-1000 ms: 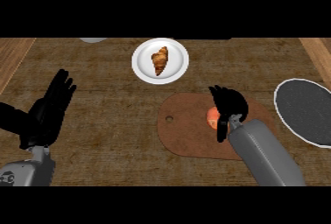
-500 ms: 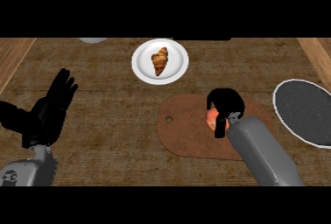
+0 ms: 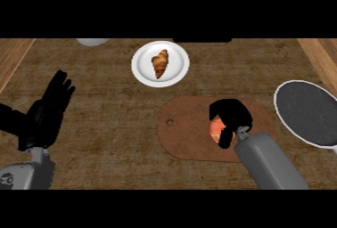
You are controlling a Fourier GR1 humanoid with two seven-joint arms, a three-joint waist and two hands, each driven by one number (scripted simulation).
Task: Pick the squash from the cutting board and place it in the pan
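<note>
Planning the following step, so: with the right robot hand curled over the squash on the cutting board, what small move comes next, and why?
Probably a short lift straight up. The right robot hand is curled round the squash, which seems to lie on the cutting board; the pan sits to its right, so clearing the board comes before carrying across.

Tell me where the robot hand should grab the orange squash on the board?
Probably across its middle, from above. The squash lies flat on the cutting board, mostly hidden by the right robot hand, whose fingers curl down over it.
</note>
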